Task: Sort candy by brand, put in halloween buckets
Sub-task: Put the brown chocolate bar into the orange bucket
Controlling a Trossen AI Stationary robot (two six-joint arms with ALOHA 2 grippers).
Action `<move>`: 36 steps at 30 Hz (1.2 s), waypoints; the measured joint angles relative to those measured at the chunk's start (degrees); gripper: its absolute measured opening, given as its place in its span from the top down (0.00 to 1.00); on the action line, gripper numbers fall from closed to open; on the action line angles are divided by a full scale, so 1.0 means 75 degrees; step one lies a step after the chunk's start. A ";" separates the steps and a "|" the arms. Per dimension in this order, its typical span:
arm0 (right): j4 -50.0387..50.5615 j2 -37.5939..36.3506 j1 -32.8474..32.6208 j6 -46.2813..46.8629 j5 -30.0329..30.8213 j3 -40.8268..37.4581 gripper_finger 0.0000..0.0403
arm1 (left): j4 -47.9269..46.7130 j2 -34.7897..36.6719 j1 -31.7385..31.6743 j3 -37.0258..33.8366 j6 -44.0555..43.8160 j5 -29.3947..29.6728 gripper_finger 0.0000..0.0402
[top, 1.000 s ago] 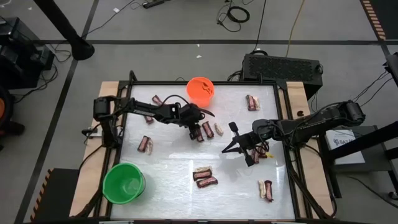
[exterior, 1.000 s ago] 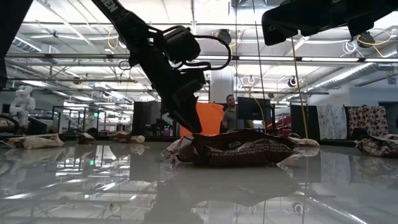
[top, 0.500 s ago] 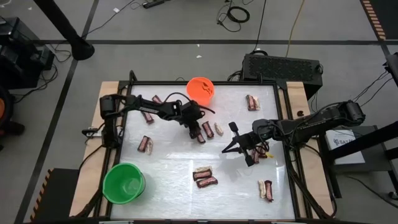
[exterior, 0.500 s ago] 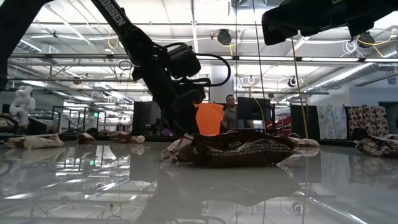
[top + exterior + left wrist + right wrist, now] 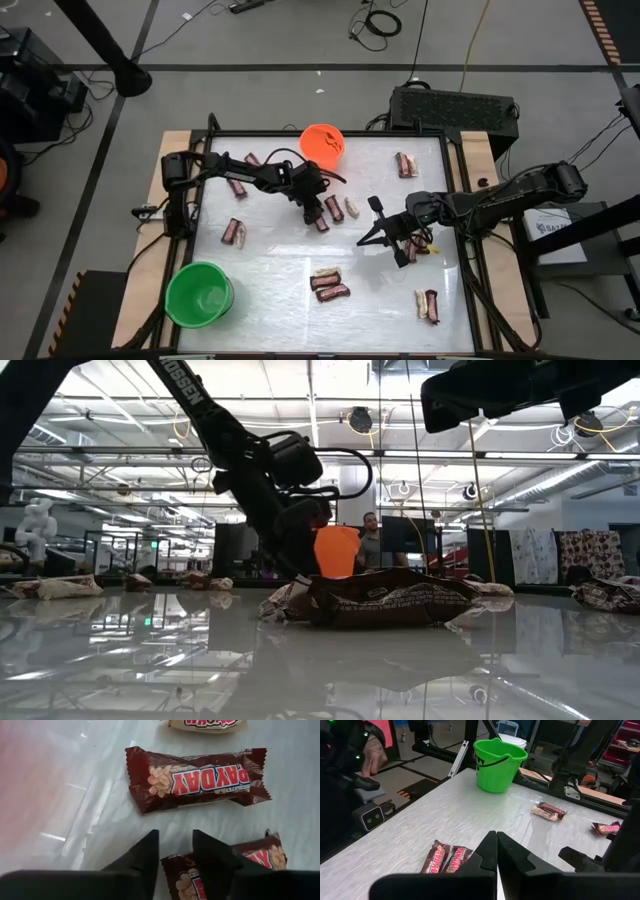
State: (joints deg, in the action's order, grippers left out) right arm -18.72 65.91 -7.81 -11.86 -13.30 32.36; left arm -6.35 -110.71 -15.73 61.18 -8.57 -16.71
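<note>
The left gripper (image 5: pixel 316 205) is low over a small bunch of brown bars (image 5: pixel 326 212) near the middle of the table (image 5: pixel 270 270), not far from the orange bucket (image 5: pixel 322 144) at the far edge. Its fingers (image 5: pixel 144 856) sit a little apart, over the end of one bar (image 5: pixel 186 875), not yet squeezing it. Next it should close on that bar, lift it, and carry it to a bucket. The green bucket (image 5: pixel 200 293) waits at the near left corner. The right gripper (image 5: pixel 385 235) rests mid-right, fingers together. Since a second ago, the left gripper has dropped lower and narrowed its fingers.
</note>
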 joint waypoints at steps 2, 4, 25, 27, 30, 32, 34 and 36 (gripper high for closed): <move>0.0000 0.0000 0.0001 0.0000 0.0000 0.0000 1.00 | -0.0023 -0.0001 -0.0040 -0.0004 -0.0019 -0.0035 0.79; 0.0001 0.0000 0.0000 0.0000 0.0000 0.0000 1.00 | -0.0041 -0.0001 -0.0077 -0.0007 -0.0022 -0.0041 0.87; 0.0050 0.0000 0.0000 0.0002 0.0000 -0.0002 1.00 | 0.0003 0.1964 0.0084 -0.0013 -0.0004 -0.0062 1.00; 0.0044 0.0000 0.0000 0.0002 0.0000 -0.0003 1.00 | -0.0006 0.2192 0.0088 -0.0013 -0.0001 0.0193 1.00; 0.0038 0.0000 0.0002 0.0000 0.0000 -0.0003 1.00 | -0.0020 0.2464 0.0072 -0.0013 0.0000 0.0529 1.00; 0.0020 0.0000 0.0000 -0.0063 0.0000 -0.0003 1.00 | 0.0193 0.2644 0.0014 -0.0013 0.0005 0.0695 1.00; 0.0013 0.0000 0.0000 -0.0177 0.0000 -0.0003 1.00 | 0.0450 0.2804 -0.0111 -0.0008 -0.0007 0.0773 1.00; 0.0009 0.0000 0.0000 -0.0245 0.0003 -0.0003 1.00 | 0.0536 0.2895 -0.0307 0.0121 -0.0006 0.0851 1.00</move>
State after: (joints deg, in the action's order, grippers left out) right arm -18.65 65.91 -7.81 -13.69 -13.28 32.34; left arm -2.33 -88.99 -18.03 62.09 -8.62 -10.33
